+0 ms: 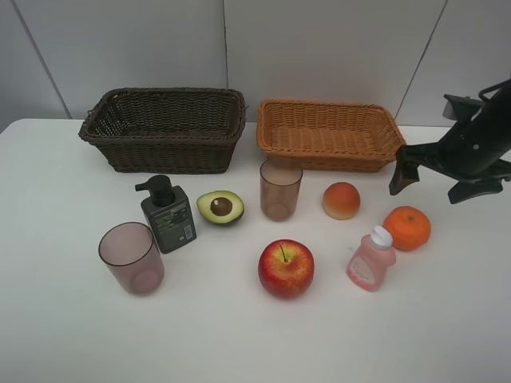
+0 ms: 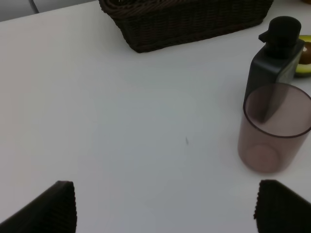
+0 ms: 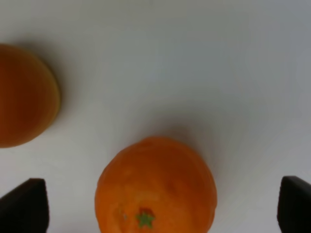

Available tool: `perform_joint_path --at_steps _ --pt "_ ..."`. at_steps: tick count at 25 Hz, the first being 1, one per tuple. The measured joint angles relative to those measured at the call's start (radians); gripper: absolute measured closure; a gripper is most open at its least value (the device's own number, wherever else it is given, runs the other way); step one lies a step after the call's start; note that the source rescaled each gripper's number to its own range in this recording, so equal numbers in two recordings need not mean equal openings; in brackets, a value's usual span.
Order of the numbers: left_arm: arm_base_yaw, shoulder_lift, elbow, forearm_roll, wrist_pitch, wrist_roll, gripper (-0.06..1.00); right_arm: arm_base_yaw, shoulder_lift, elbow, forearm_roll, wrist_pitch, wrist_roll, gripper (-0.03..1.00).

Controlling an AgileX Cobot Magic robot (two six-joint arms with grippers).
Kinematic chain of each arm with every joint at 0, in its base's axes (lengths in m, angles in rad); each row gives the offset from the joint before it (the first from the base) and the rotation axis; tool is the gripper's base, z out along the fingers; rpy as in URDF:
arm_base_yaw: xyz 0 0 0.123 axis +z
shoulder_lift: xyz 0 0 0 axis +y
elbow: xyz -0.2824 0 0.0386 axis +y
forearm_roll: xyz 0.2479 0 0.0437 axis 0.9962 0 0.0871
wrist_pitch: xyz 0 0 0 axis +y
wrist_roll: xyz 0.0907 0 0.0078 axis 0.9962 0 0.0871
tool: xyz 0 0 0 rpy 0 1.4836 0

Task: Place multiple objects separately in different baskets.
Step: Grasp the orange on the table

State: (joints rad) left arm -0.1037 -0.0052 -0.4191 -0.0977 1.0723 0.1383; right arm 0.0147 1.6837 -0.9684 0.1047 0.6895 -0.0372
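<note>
White tabletop (image 1: 239,335) carries all items. Two woven baskets stand side by side along its far edge: dark brown basket (image 1: 164,148) on the left, light orange-tan basket (image 1: 327,152) on the right, close but apart. Every object sits on the tabletop in front of them, none inside. Right arm (image 1: 475,144) enters from the right, beside the tan basket's right end. Right pincer (image 3: 160,206): jaws wide, holding nothing, the orange tangerine (image 1: 406,227) below and between its fingertips. Left pincer (image 2: 165,208): jaws wide, holding nothing, over bare tabletop near the left cup. Dark green pump bottle (image 1: 168,217) upright before the brown basket. Two translucent mauve cups upright, one front left (image 1: 131,258) just beside the pump bottle, one (image 1: 280,189) before the gap between the baskets. Red apple (image 1: 286,268) front centre, stem up. Small pink bottle (image 1: 370,260) right of the apple, near the tangerine. Halved avocado (image 1: 220,207), cut face up, between pump bottle and second cup. Peach-coloured fruit (image 1: 341,200) before the tan basket.
</note>
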Motion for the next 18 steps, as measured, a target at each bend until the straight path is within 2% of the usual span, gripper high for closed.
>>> perform_joint_path --at_steps 18 --pt "0.000 0.000 0.000 0.000 0.000 0.000 -0.03 0.009 0.155 0.000 0.020 -0.024 -0.001 -0.03"
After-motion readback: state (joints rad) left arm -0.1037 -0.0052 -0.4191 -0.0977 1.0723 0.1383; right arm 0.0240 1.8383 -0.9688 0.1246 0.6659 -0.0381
